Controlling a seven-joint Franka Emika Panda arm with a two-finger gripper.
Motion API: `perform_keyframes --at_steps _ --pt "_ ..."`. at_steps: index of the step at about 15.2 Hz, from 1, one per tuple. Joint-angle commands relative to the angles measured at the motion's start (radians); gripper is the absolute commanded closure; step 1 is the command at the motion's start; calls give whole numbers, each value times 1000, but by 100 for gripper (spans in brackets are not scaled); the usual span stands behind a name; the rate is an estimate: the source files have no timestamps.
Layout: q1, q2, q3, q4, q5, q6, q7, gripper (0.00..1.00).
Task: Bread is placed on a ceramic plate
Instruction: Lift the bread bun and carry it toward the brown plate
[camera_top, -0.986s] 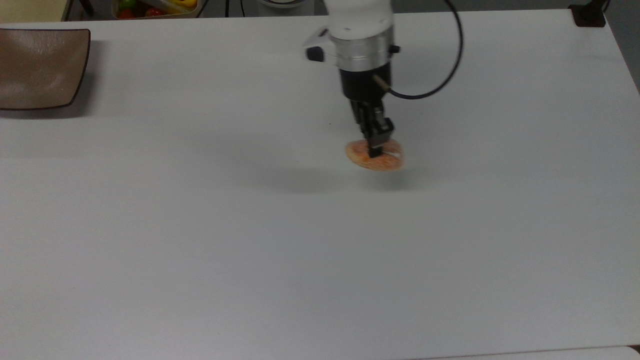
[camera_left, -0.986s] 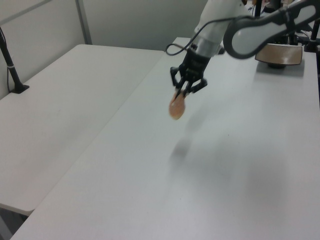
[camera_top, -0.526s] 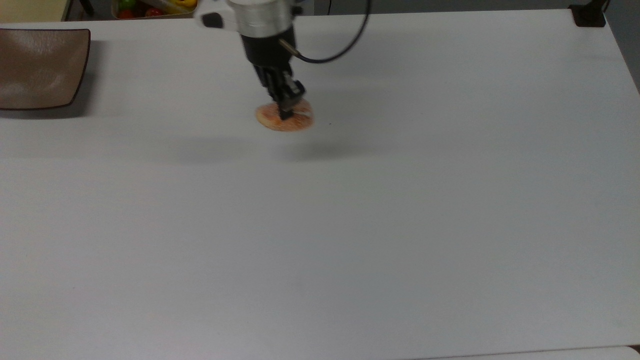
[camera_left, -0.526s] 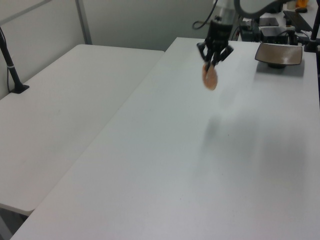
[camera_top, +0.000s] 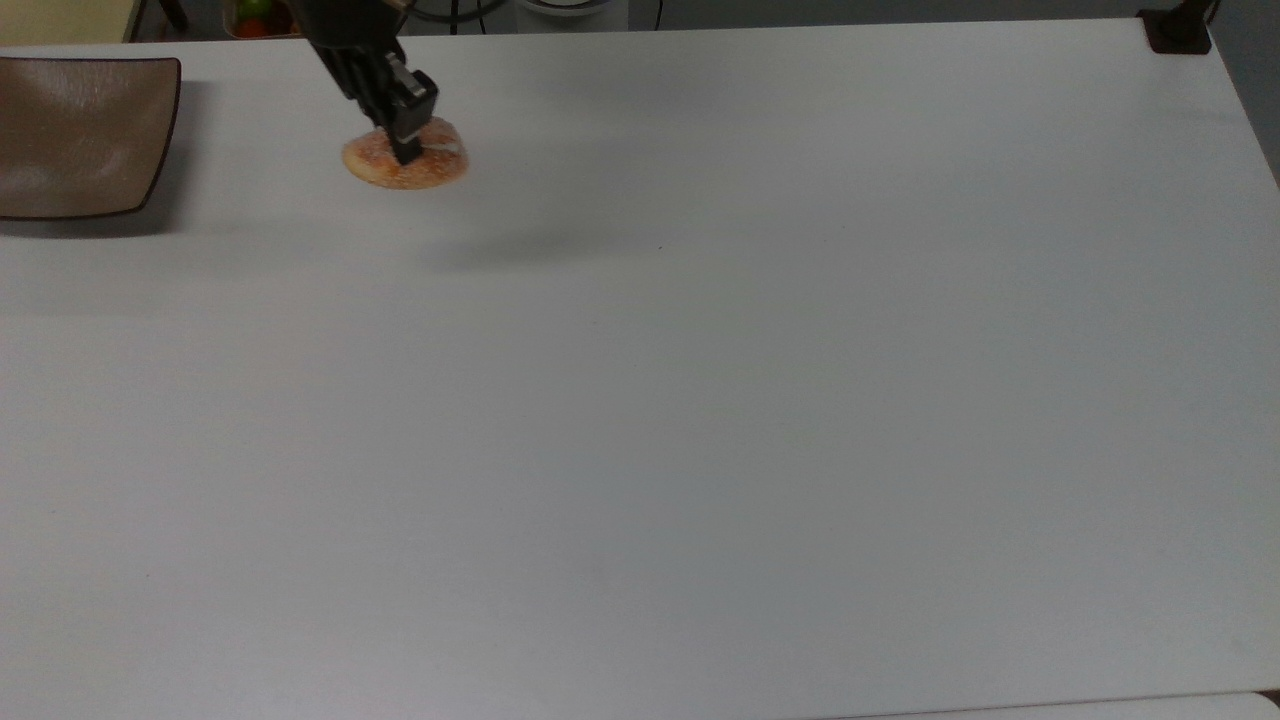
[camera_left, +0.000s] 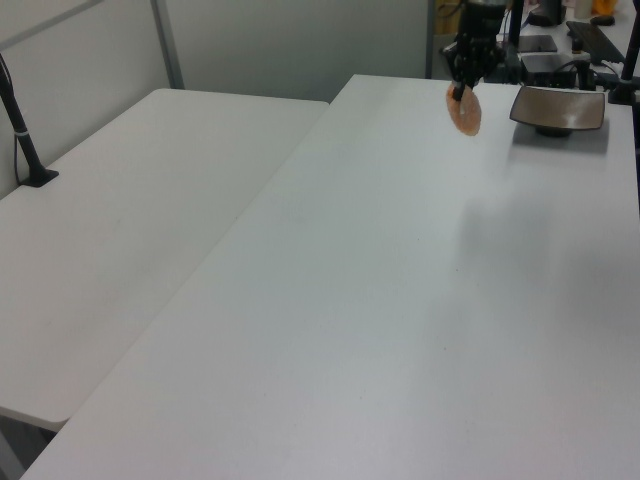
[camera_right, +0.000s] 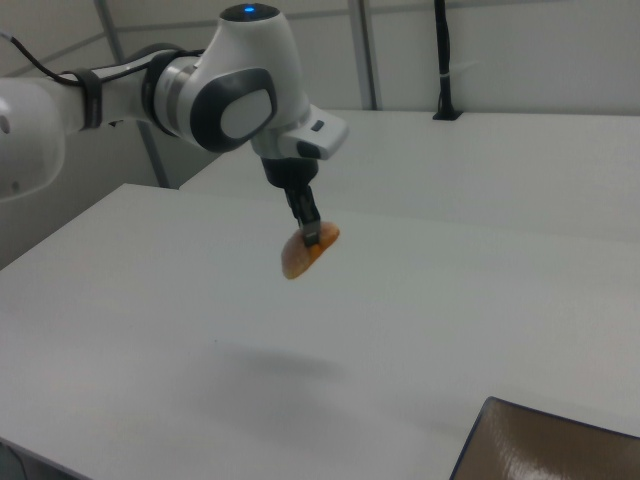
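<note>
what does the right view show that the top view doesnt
Right view alone: the arm's white and grey joints above the gripper, and a second white table behind.

Top view alone: a container of coloured items past the table's far edge and a black bracket at its corner.

Both: the bread held up above the table, and the brown plate, with nothing on it.

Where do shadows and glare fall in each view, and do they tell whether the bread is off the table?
Top view: the bread casts a soft shadow offset to the top view's right, so it is airborne; the ceramic plate shows pale glare. Left view: faint shadow below the bread. Right view: diffuse shadow on the table beneath the gripper.
</note>
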Motion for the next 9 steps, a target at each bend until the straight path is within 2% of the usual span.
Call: perform_keyframes --at_steps 1,4,9 --pt "1 -14 -84 -21 7 -10 -153 93" --pt "-20 8 -196 -21 8 7 -316 93" --pt "-92 35 -271 -24 10 9 -498 93"
